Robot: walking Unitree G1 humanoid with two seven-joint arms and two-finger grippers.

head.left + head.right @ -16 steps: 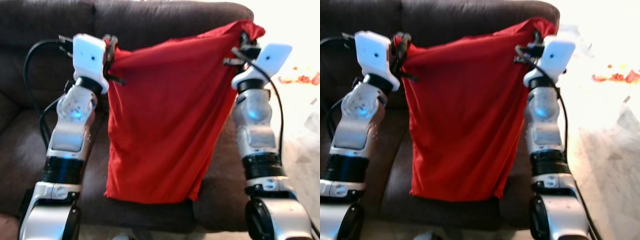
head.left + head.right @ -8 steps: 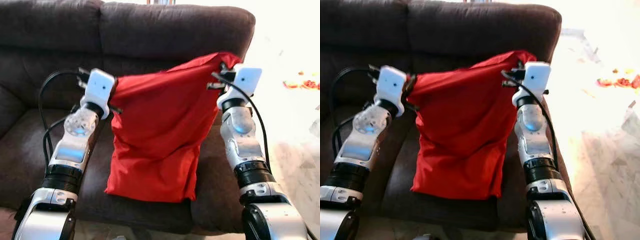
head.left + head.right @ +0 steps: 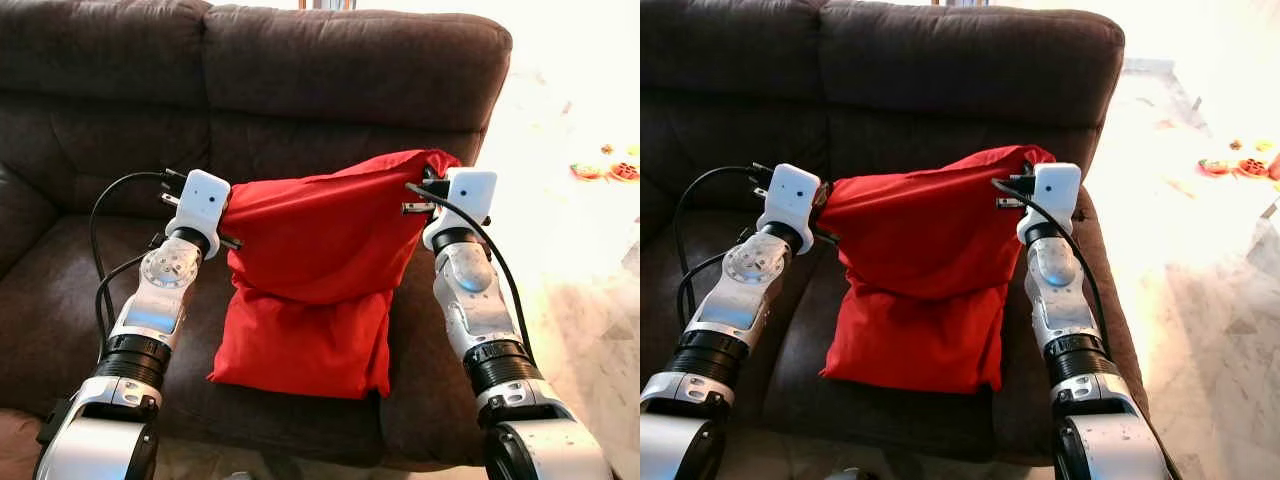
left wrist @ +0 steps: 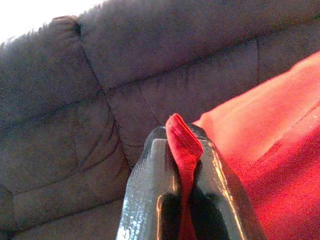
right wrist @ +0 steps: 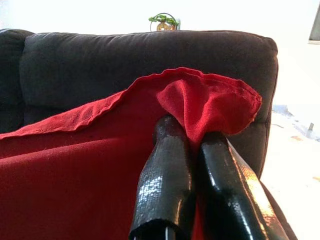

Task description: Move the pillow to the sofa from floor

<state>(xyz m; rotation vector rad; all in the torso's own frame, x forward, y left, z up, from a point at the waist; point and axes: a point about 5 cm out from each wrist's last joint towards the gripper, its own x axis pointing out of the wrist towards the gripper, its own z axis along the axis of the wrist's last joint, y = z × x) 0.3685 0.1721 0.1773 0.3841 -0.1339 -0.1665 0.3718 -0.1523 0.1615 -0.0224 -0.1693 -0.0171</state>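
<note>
Change since earlier: You have brought both arms almost straight down; the red pillow, which hung free a second ago, now has its lower end on the seat and folds in the middle.

Left eye view: Your left gripper and right gripper each hold an upper corner of the pillow. The bottom edge lies on the seat cushion of the sofa, near its front. The pillow folds over below the two grips, which suggests the seat now bears the weight.

Right eye view: Same layout. The pillow sits between your two forearms. A pale floor runs to the right of the sofa, with small red and orange items far off, too small to identify.

Left wrist view: Both black fingers are clenched on a pinched fold of red cloth that stands up between them. The sofa back lies behind.

Right wrist view: Your fingers are closed on a bunched corner that flops over the tips. A small potted plant stands beyond the sofa back.

Assessment: Corner grips keep the slack cover spread out. In my judgement placement is nearly done; letting go of both corners should lay the upper half down onto the seat.

Risk: With its base near the front of the seat, the pillow may slump forward on release.
</note>
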